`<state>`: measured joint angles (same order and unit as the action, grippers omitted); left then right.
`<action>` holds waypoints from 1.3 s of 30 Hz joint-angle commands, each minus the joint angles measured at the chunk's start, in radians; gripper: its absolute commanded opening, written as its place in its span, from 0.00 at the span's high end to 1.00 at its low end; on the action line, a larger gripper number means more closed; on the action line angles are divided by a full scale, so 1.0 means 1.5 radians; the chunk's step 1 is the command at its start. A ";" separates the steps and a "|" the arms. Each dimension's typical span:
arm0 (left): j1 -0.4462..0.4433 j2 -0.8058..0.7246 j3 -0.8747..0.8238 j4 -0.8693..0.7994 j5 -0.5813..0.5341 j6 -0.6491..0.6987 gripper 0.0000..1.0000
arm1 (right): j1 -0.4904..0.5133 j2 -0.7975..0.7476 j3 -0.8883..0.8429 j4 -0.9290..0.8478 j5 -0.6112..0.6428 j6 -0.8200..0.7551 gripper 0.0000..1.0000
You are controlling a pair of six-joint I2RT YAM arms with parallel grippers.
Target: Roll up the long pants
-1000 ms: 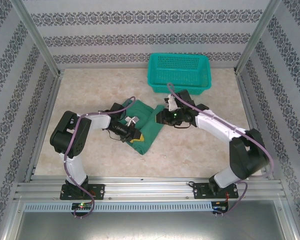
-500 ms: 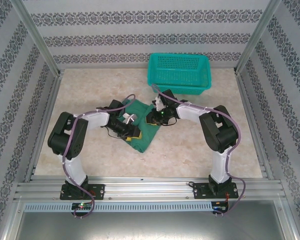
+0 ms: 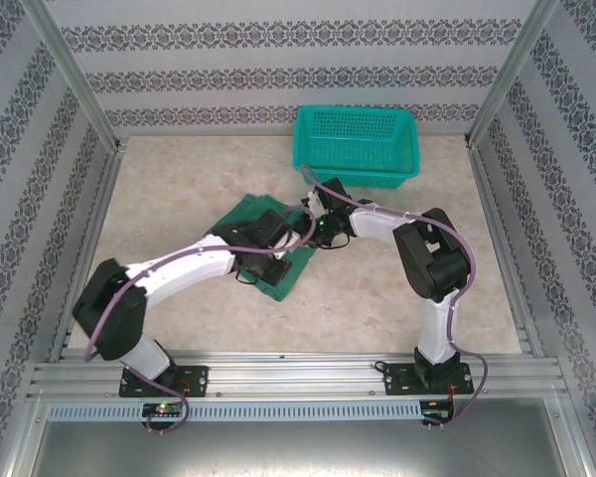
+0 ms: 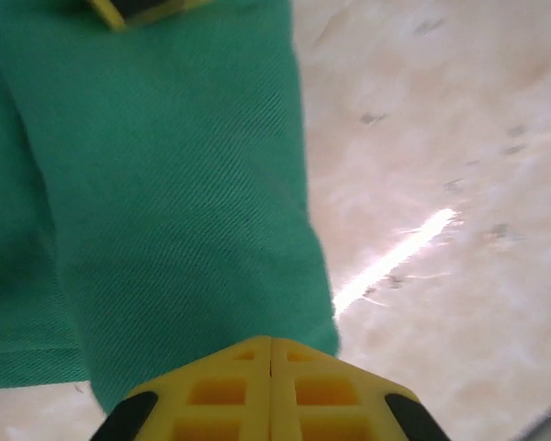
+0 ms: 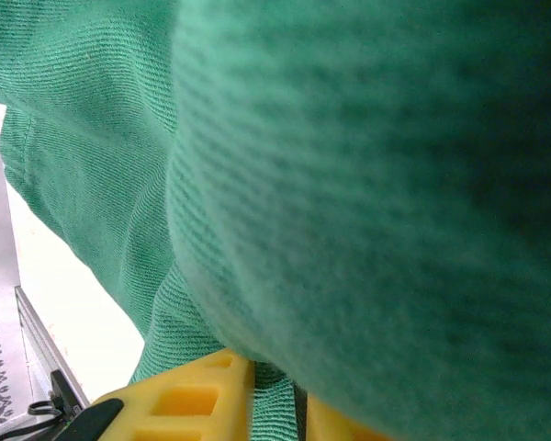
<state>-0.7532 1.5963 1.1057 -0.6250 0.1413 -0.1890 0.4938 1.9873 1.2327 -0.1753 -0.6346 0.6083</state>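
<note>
The long pants [image 3: 240, 213] lie bunched as dark green fabric in the middle of the table, partly covered by both arms. My left gripper [image 3: 281, 250] reaches across them from the left. In the left wrist view its yellow fingers [image 4: 222, 390] are pressed together, with the pants [image 4: 165, 184] spreading out from their tip, so it is shut on nothing, above the cloth. My right gripper [image 3: 313, 231] meets the bundle from the right. Up close, a strip of the pants [image 5: 367, 184] runs between the right gripper's [image 5: 275, 390] yellow fingers [image 5: 188, 404], which are still partly open.
A teal mesh basket [image 3: 358, 144] stands at the back right, just behind the right arm's wrist. Patterned walls and metal posts enclose the marbled table [image 3: 377, 288]. Bare tabletop [image 4: 441, 184] lies to the right of the cloth in the left wrist view.
The left arm has risen a little over the pants. The right gripper has shifted slightly towards the bundle. The visible patch of green is smaller.
</note>
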 commanded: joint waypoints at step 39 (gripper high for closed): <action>-0.055 0.262 0.095 -0.244 -0.555 -0.028 0.00 | -0.011 0.033 -0.052 -0.008 0.015 0.004 0.80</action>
<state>-0.9165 1.9610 1.3048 -0.8497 -0.5228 -0.2321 0.4862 1.9873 1.1889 -0.0887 -0.6640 0.6258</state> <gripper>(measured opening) 0.998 0.201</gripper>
